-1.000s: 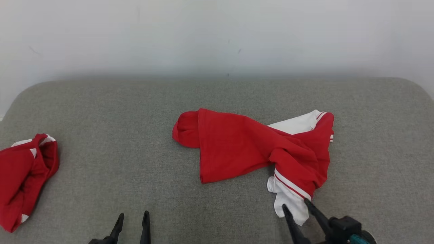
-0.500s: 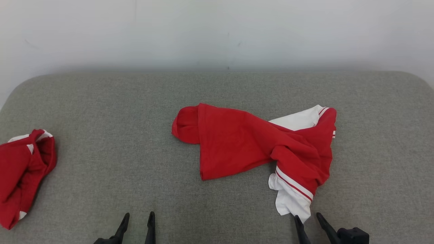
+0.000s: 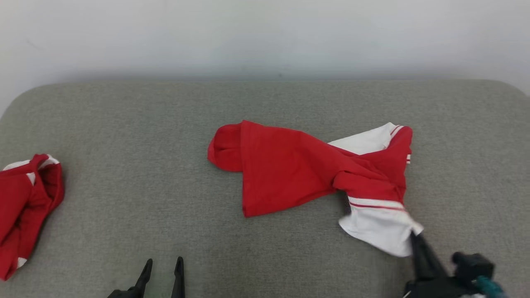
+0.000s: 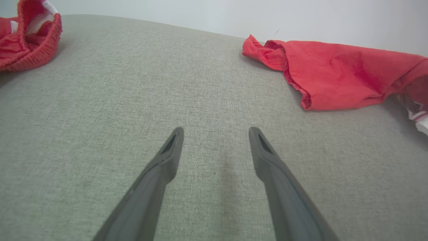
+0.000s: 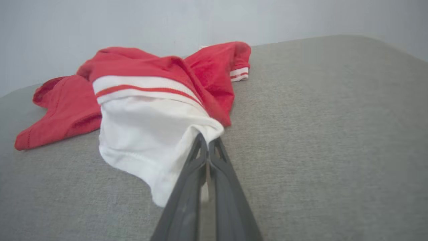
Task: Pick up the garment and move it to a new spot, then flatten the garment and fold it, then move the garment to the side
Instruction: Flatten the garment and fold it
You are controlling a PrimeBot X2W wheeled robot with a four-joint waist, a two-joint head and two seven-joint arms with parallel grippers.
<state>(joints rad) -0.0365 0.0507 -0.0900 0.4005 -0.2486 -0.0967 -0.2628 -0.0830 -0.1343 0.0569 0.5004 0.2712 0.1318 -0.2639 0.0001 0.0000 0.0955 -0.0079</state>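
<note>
Head view, garment [image 3: 290, 174] clamped in right tool [image 3: 415, 238]

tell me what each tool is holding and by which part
The right tool is shut on the red and white garment, pinching the edge of its white end. The left tool is open and holds nothing.

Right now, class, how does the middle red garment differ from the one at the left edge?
The middle garment lies stretched out; the left garment is bunched in a heap. The right gripper is shut on the middle garment's white part; the left garment lies untouched, apart from the open left gripper. Both are red with white trim, on the grey cushion.
</note>
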